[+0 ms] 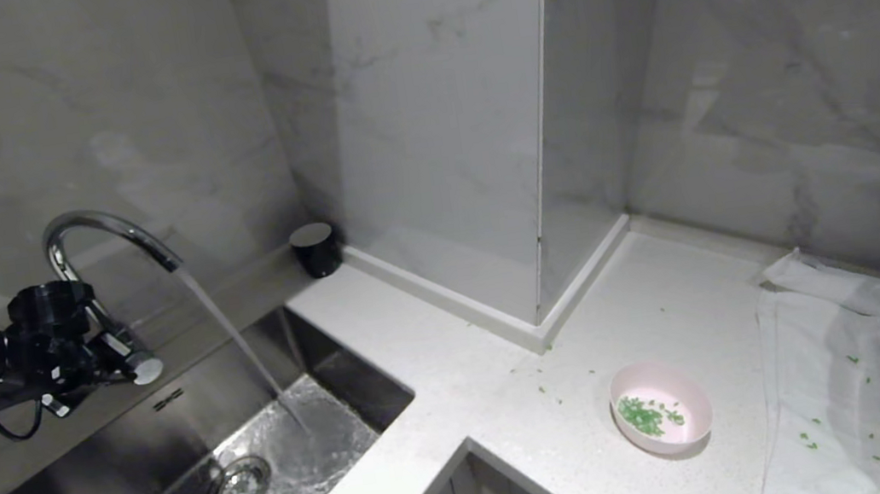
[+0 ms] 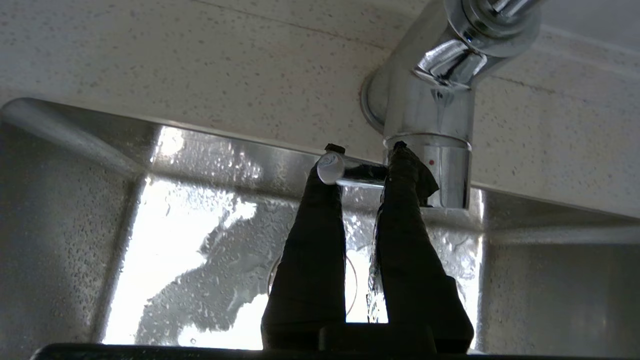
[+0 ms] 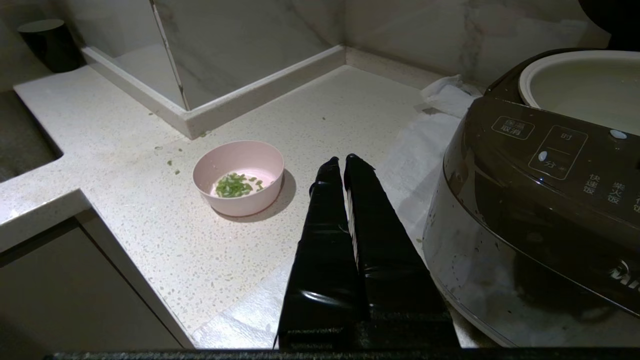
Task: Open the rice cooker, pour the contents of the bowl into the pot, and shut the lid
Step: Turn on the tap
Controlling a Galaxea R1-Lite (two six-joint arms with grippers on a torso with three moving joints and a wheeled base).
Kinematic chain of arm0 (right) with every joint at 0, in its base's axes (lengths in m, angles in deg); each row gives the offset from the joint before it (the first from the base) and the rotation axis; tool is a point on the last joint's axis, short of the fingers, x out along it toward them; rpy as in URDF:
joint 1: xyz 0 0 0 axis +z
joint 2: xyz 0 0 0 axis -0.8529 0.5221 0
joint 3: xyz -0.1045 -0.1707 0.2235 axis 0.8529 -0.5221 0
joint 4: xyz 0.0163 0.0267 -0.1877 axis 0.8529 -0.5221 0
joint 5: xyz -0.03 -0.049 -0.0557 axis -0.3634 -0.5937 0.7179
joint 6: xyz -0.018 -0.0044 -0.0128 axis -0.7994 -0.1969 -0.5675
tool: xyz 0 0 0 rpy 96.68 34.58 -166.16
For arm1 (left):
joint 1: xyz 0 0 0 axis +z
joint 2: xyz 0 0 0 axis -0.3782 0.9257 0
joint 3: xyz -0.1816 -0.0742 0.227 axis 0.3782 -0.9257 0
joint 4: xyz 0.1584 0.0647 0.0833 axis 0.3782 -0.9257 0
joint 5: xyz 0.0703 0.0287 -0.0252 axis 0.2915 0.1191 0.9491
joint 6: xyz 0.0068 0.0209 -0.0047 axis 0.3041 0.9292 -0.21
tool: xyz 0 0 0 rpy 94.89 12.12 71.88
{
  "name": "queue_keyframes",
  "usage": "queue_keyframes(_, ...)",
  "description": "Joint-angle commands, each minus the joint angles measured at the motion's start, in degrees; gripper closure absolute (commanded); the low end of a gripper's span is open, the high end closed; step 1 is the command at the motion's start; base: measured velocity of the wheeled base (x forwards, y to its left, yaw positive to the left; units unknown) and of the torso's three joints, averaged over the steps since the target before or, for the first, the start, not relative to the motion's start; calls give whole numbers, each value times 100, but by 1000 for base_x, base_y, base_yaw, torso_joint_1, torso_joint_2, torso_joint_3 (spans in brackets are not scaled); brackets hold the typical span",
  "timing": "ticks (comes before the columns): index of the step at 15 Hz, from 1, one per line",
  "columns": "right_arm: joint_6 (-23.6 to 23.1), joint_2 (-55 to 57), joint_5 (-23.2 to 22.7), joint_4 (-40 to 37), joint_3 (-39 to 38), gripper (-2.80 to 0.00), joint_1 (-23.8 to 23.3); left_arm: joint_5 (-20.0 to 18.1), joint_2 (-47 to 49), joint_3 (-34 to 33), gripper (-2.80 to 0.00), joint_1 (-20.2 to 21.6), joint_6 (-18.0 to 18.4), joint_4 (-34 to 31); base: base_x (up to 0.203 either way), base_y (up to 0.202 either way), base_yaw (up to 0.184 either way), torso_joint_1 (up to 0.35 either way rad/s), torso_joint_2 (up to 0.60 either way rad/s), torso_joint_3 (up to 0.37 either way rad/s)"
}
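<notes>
Reading the cooker panel from the right wrist view: white Chinese characters in little boxes on the rice cooker [image 3: 530, 200], too small for me to make out properly, maybe part of a logo low on the front. Its white pot [image 3: 585, 85] sits uncovered, lid up out of sight. The right gripper [image 3: 345, 162] hangs beside the cooker, fingers pressed together, empty. The pink bowl [image 1: 661, 407] rests on the speckled white counter [image 1: 451, 323], green bits [image 1: 644, 415] inside, a few scattered around. Further off, the left gripper [image 2: 364, 172] is clamped on the faucet handle [image 2: 345, 172], water running into the steel sink [image 1: 181, 490]. Grey marble walls behind.
</notes>
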Motion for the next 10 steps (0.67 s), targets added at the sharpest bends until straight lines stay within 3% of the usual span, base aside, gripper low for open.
queue_keyframes(1,0,0,0,2,-9,0,4,3,47,28,0,12,-20,24,0,0,0,0,0,0)
queue_keyframes(10,0,0,0,2,-9,0,9,-15,54,63,0,-15,-20,15,0,0,0,0,0,0)
